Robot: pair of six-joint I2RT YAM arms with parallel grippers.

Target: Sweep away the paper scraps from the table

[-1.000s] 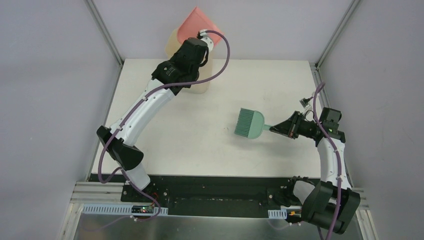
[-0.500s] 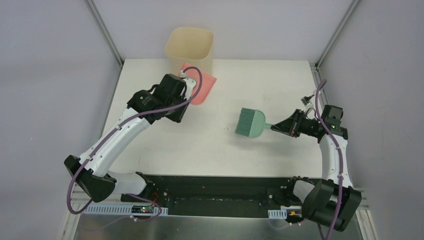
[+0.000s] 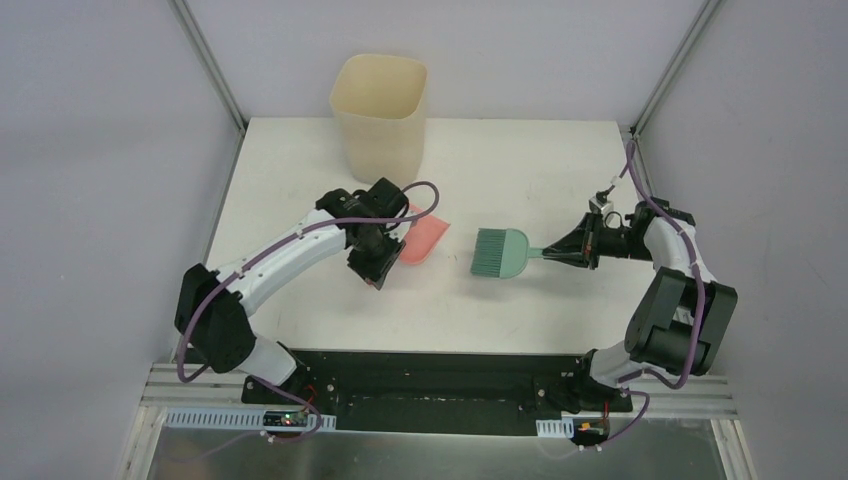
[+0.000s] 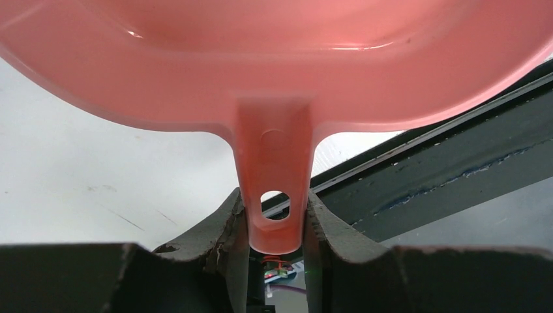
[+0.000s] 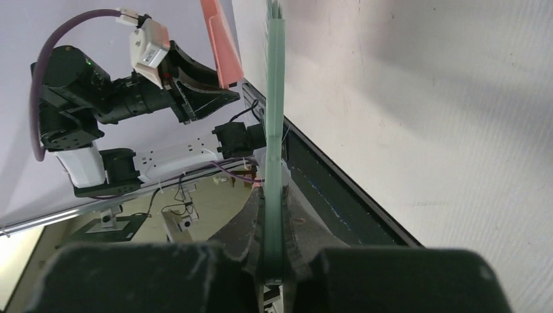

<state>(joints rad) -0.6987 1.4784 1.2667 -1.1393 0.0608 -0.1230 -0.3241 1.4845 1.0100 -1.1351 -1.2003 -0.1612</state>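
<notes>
My left gripper point(image 3: 385, 250) is shut on the handle of the pink dustpan point(image 3: 423, 237), held just above the middle of the white table point(image 3: 520, 160); in the left wrist view the handle point(image 4: 274, 195) sits clamped between both fingers point(image 4: 225, 225). My right gripper point(image 3: 562, 252) is shut on the handle of the teal hand brush point(image 3: 500, 251), whose bristles point left toward the dustpan. In the right wrist view the brush point(image 5: 274, 98) stands edge-on between the fingers point(image 5: 251, 215). No paper scraps show on the table in any view.
The tall cream bin point(image 3: 380, 112) stands at the table's back edge, left of centre. Grey walls and metal rails frame the table. The black base rail point(image 3: 430, 380) runs along the near edge.
My left arm has brought the pink dustpan down from over the bin to the table's middle, near the brush. My right arm has swung its elbow back; the brush has barely moved.
</notes>
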